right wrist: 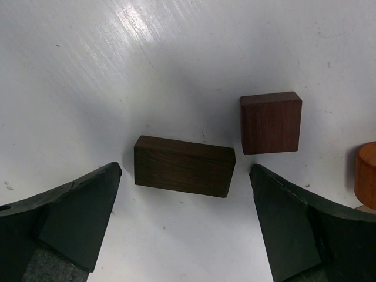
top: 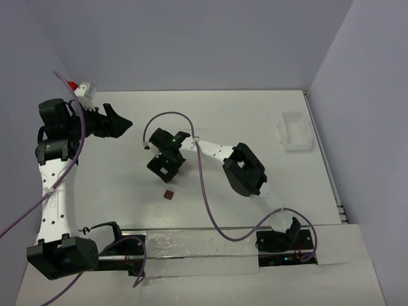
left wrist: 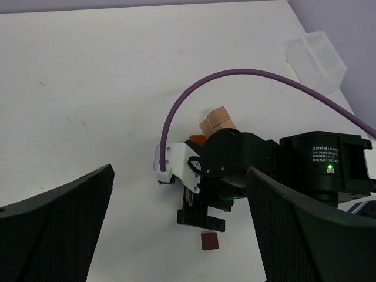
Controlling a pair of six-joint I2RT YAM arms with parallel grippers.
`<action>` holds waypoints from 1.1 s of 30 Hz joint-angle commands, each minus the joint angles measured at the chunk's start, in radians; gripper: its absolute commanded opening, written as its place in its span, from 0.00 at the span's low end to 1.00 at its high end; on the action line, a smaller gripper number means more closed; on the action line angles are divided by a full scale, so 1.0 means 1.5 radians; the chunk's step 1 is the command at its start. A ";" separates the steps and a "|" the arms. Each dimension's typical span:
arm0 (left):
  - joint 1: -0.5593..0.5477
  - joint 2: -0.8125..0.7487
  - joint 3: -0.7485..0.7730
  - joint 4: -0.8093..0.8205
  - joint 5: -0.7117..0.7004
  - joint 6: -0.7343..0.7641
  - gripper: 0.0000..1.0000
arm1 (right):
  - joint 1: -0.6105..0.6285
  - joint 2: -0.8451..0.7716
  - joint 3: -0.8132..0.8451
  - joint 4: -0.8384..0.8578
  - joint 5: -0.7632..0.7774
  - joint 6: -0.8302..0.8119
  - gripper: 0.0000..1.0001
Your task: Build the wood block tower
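Two dark pieces are seen on the white table (top: 242, 115) beneath the right gripper (top: 166, 164). One long dark-brown block (right wrist: 184, 165) lies between its fingers, which are spread wide and touch nothing. One reddish-brown square block (right wrist: 270, 121) lies just beside that block. One orange piece (right wrist: 365, 174) is cut off by the frame edge. Two tan blocks (left wrist: 217, 120) are seen touching each other just behind that gripper; whether they are stacked cannot be told. One small dark cube (top: 169, 194) lies alone, nearer the arm bases. At the table's left side the left gripper (top: 120, 116) is held raised, its jaws fully apart and nothing gripped. One clear box (top: 294, 131) is set at the far right.
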 commanded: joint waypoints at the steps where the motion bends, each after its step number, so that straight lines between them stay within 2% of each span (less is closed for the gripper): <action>1: 0.006 -0.006 0.015 0.024 0.019 0.007 0.99 | 0.004 0.003 0.012 -0.001 0.019 -0.006 0.96; 6: 0.006 -0.005 0.015 0.028 0.026 0.005 0.99 | 0.004 -0.016 -0.017 0.017 0.047 -0.013 0.82; 10: 0.006 -0.004 0.015 0.029 0.031 0.007 0.99 | 0.004 -0.032 -0.038 0.032 0.070 -0.023 0.63; 12: 0.006 -0.005 0.013 0.030 0.034 0.006 0.99 | 0.004 -0.043 -0.049 0.035 0.068 -0.026 0.58; 18: 0.006 -0.001 0.017 0.028 0.047 0.014 0.99 | 0.003 -0.111 -0.082 0.024 0.009 -0.068 0.54; 24: 0.006 0.009 0.039 0.016 0.137 0.053 0.99 | -0.034 -0.215 -0.072 -0.072 -0.105 -0.238 0.62; 27: 0.006 0.022 0.042 0.020 0.154 0.053 0.99 | -0.066 -0.236 -0.040 -0.134 -0.142 -0.300 0.56; 29: 0.006 0.030 0.045 0.024 0.161 0.053 0.99 | -0.096 -0.251 -0.013 -0.190 -0.153 -0.365 0.46; 33: 0.006 0.042 0.054 0.033 0.170 0.053 0.99 | -0.135 -0.256 0.029 -0.249 -0.161 -0.432 0.44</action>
